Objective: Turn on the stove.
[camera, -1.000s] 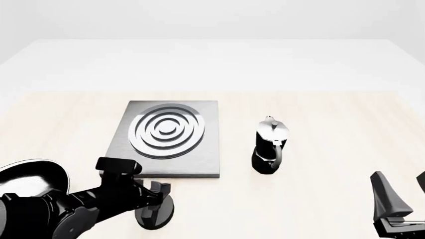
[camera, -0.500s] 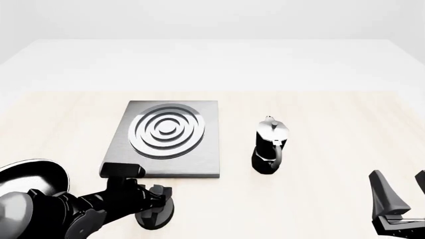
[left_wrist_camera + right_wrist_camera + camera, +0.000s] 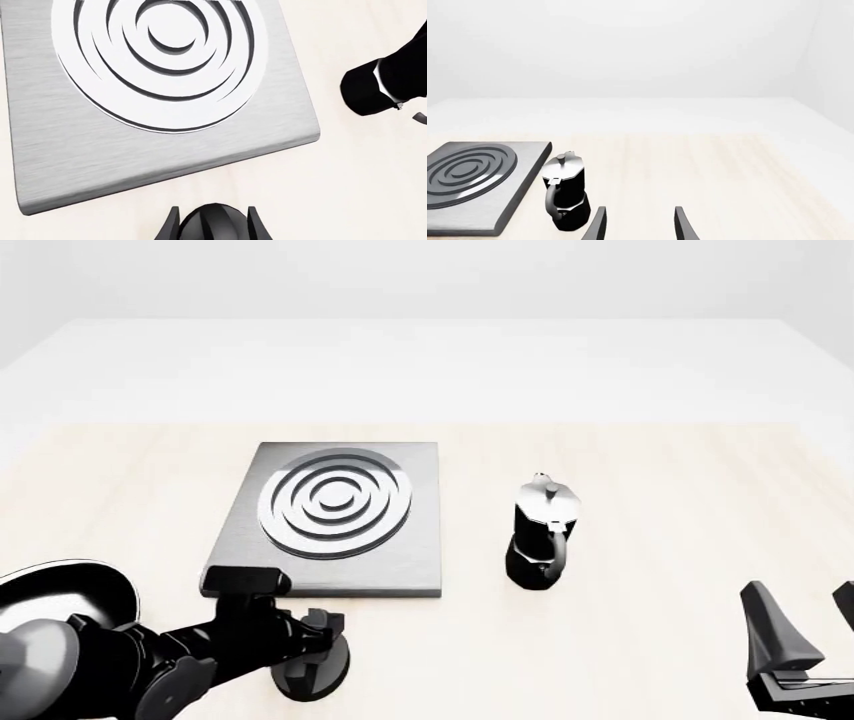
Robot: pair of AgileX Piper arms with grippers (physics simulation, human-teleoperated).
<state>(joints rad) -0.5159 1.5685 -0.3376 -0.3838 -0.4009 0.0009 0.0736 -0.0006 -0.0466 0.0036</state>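
While the left arm reaches in low from the near left corner, its left gripper [image 3: 315, 652] sits down over the black knob [image 3: 312, 672], one finger on each side; in the left wrist view the fingers [image 3: 171, 227] flank the knob's dome closely, still open around it. Just beyond the knob lies the stove [image 3: 398, 540], a brushed-grey slab on the pale wooden table [image 3: 641, 490], its ringed burner [image 3: 340, 502] toward the far side. Right of the stove, near but apart, a moka pot [image 3: 543, 532] stands upright. At the near right corner the right gripper [image 3: 801, 645] hovers with fingers spread, holding nothing, well apart from the pot.
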